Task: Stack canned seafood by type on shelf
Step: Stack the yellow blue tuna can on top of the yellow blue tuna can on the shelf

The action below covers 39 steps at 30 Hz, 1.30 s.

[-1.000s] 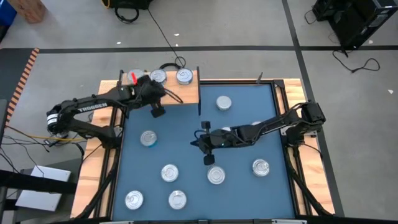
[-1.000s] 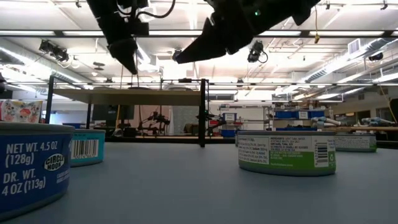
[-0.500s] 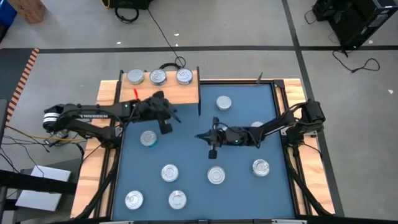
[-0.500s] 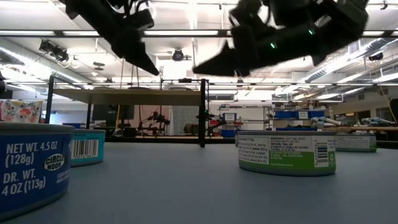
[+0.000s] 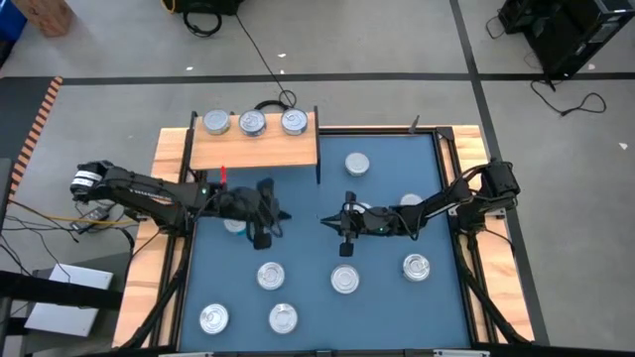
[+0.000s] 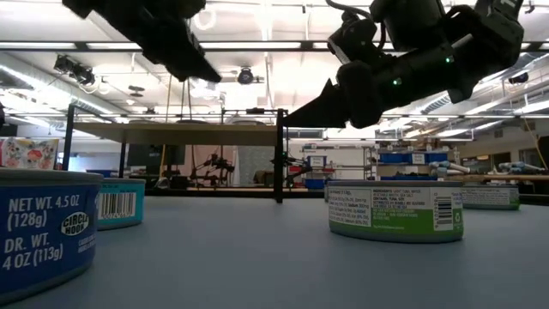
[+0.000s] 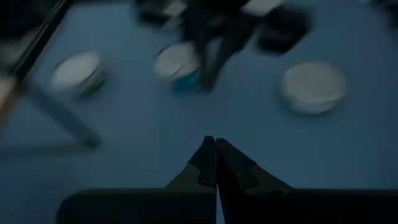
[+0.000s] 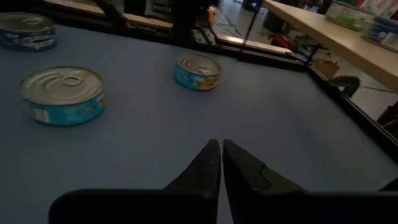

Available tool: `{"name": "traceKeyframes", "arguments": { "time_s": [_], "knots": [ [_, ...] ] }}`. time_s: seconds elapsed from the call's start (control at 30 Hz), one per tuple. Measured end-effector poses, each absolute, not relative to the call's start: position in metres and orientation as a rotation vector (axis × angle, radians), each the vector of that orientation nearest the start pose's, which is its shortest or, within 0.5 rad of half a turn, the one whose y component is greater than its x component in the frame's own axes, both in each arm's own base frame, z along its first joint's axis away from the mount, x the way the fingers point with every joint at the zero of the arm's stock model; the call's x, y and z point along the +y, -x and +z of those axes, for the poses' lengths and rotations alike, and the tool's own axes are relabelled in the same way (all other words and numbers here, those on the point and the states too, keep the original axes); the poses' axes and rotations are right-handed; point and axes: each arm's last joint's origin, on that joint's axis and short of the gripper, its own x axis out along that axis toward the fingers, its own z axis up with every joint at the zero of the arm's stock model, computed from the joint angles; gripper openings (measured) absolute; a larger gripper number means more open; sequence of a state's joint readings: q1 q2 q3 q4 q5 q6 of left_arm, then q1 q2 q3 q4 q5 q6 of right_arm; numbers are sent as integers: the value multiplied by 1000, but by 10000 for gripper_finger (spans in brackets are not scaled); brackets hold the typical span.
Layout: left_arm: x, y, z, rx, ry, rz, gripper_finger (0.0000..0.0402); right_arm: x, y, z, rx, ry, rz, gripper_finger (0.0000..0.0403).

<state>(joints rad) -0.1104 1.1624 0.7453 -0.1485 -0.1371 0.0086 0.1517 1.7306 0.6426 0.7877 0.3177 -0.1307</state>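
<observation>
High view: three tins (image 5: 251, 122) sit on shelf (image 5: 298, 151); both pincers empty.
Left gripper (image 5: 263, 236) and right gripper (image 5: 347, 241) are pinched closed; tins judged rigid, slick; sidewalls should be gripped.

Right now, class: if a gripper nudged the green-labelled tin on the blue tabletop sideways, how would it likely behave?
The green-labelled tin is short and wide, resting flat, so it would probably slide, not tip. It looks like rigid metal, so likely stiff. Its smooth side may be slippery.
</observation>
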Motion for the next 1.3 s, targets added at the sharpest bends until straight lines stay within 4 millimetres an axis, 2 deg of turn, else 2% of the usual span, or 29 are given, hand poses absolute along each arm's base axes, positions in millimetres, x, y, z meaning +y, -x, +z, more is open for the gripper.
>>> {"name": "traceKeyframes", "arguments": {
  "time_s": [0.27,0.47,0.77,1.03,1.13,1.3],
  "knots": [
    [-26,-237,217,258,-37,-29,3,43,-316,146,319,204,-131,5],
    [-22,-231,208,184,-72,22,3,37,-318,152,357,188,-147,9],
    [-6,-234,194,281,-78,132,3,29,-334,164,611,174,-180,6],
    [-4,-237,187,316,-75,136,3,29,-339,183,867,206,-173,10],
    [-4,-237,187,318,-73,137,3,30,-337,194,989,200,-124,19],
    [-4,-236,187,321,-73,134,3,34,-331,205,1121,148,-156,49]
  ]
}}
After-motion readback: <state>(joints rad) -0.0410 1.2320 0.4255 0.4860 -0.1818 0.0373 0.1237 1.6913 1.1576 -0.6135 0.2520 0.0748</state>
